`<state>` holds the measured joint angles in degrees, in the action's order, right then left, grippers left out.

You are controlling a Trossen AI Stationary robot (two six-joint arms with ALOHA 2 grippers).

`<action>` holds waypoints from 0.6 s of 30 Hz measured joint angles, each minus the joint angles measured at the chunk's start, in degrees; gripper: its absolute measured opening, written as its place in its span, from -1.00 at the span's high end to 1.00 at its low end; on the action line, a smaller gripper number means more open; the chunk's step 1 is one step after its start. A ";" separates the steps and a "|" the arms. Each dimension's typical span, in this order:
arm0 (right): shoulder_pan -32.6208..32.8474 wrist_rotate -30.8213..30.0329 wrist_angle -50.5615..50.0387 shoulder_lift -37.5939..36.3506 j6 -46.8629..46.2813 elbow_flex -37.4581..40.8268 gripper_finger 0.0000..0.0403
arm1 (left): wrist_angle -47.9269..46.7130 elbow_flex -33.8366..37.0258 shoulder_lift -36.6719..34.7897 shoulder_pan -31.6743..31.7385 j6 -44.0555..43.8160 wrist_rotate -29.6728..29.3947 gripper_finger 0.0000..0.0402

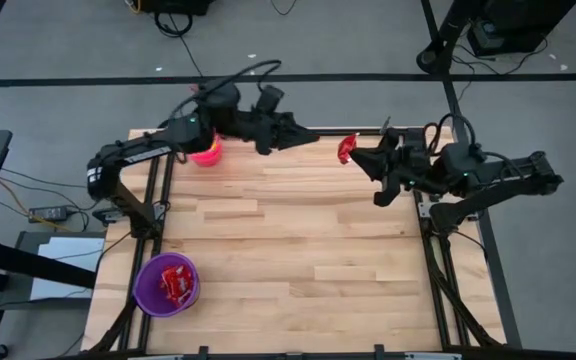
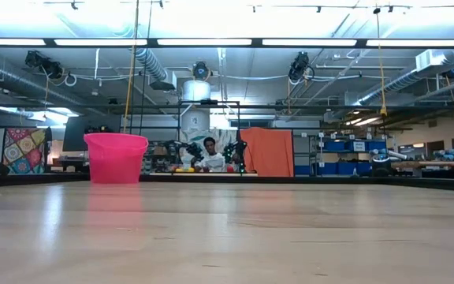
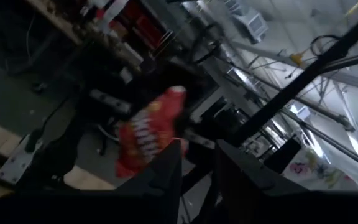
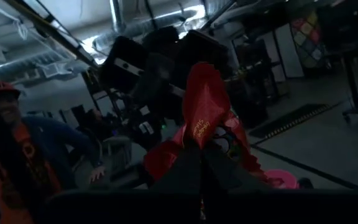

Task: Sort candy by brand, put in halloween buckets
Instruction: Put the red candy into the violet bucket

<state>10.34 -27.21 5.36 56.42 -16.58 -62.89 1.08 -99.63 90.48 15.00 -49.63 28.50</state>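
Note:
A shiny red candy packet [image 1: 346, 148] is up in the air near the table's far edge, in my right gripper [image 1: 366, 157], which is shut on it. My left gripper [image 1: 313, 136] points at the packet from the left, a short gap away. Its fingers are open, and the packet [image 3: 146, 132] shows just beyond them in the left wrist view. The pink bucket [image 1: 208, 153] stands on the table under the left arm. The purple bucket [image 1: 166, 283] stands at the near left corner with red packets [image 1: 177, 282] inside. No yellow candy shows. My right gripper [image 4: 201, 163] pinches the red packet's lower end [image 4: 199, 142] between its two fingers. The rest of the packet [image 4: 205, 99] stands out past the fingertips, crumpled and lifted clear of the table. In the high view the fingers come at it level from the table's right.
Bare wood table [image 1: 308, 250] spreads between the buckets and the arms. In the low view only the pink bucket [image 2: 115, 158] stands on the table. A person [image 2: 210, 154] sits far behind it, and another person [image 4: 17, 143] shows in the right wrist view.

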 joint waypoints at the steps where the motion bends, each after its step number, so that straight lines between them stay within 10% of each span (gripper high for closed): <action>1: -0.35 0.61 0.04 0.29 -0.06 0.00 0.99 | -0.14 0.01 0.66 0.05 -0.11 0.46 0.49; 18: -2.75 5.62 1.00 1.30 -0.35 0.04 0.99 | 3.03 0.09 5.13 0.76 2.89 2.68 0.37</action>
<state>7.59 -21.59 6.36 57.72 -16.93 -62.85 4.11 -99.55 95.61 15.77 -46.73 31.18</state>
